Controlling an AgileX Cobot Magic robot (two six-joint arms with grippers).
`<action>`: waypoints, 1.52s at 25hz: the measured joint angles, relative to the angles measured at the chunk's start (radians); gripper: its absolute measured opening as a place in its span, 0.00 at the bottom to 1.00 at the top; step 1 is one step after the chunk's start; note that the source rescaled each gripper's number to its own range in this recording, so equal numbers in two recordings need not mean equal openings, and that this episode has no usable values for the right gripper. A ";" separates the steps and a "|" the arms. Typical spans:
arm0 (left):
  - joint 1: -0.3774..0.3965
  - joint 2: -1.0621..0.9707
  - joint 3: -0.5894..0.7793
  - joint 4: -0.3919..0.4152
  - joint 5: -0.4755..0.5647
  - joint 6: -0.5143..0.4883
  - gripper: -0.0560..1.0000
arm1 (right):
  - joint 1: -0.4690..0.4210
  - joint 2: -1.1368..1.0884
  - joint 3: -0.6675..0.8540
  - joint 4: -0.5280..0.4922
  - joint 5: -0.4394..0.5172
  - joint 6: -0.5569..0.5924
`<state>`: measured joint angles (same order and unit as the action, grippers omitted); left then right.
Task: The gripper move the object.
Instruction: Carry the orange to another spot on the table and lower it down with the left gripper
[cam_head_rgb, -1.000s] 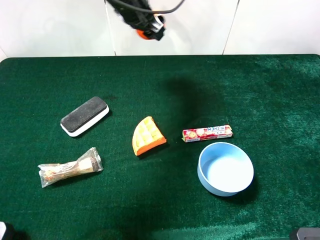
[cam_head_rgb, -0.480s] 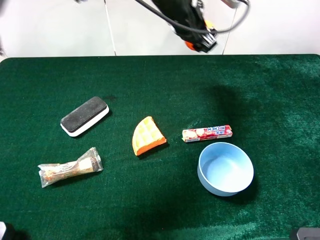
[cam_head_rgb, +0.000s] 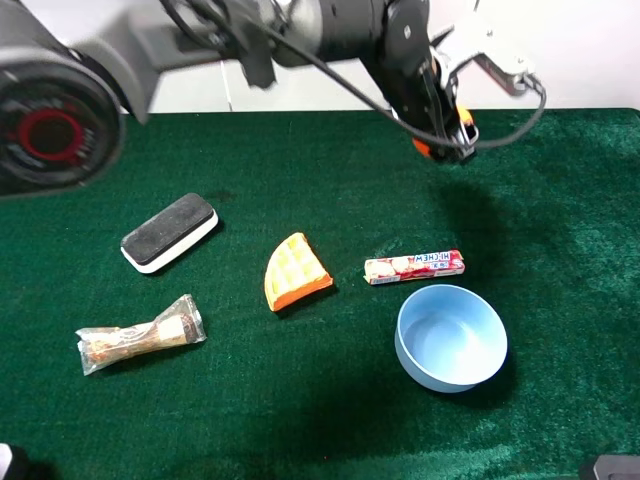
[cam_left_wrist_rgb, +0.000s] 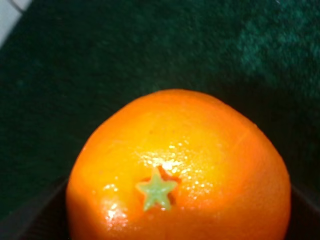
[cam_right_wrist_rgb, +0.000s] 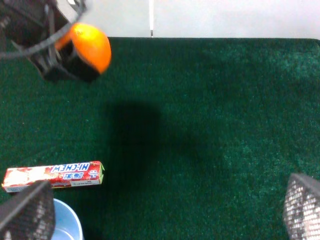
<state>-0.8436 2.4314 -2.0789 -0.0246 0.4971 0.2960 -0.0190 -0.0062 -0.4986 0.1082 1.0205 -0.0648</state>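
My left gripper (cam_head_rgb: 445, 132) is shut on the small round orange fruit (cam_head_rgb: 421, 148) and holds it in the air over the back of the green table, right of centre. In the left wrist view the fruit (cam_left_wrist_rgb: 175, 165) fills the frame, its green star-shaped stem facing the camera, with dark jaws at both lower corners. The right wrist view shows the fruit (cam_right_wrist_rgb: 91, 46) in the left gripper's dark claw (cam_right_wrist_rgb: 55, 55), well above the cloth. My right gripper (cam_right_wrist_rgb: 165, 212) is open and empty, its mesh pads (cam_right_wrist_rgb: 27, 212) spread wide.
On the green cloth (cam_head_rgb: 560, 200) lie a blue bowl (cam_head_rgb: 498, 352), a red candy stick (cam_head_rgb: 414, 266), a flat orange waffle wedge (cam_head_rgb: 296, 272), a black-and-white eraser (cam_head_rgb: 169, 232) and a wrapped snack (cam_head_rgb: 140, 335). The candy stick (cam_right_wrist_rgb: 54, 176) also shows in the right wrist view.
The left arm has carried the fruit from the back middle to the right and lower, over the table's back right part. The things on the cloth have not moved.
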 joint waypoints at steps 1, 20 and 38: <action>-0.005 0.012 0.000 0.000 0.000 0.000 0.05 | 0.000 0.000 0.000 0.000 0.000 0.000; -0.039 0.113 -0.002 0.000 0.019 0.005 0.05 | 0.000 0.000 0.000 0.002 0.000 0.001; -0.040 0.120 0.001 0.000 0.031 0.005 0.05 | 0.000 0.000 0.000 0.002 0.000 0.001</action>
<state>-0.8836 2.5510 -2.0775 -0.0245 0.5277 0.3005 -0.0190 -0.0062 -0.4986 0.1101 1.0207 -0.0640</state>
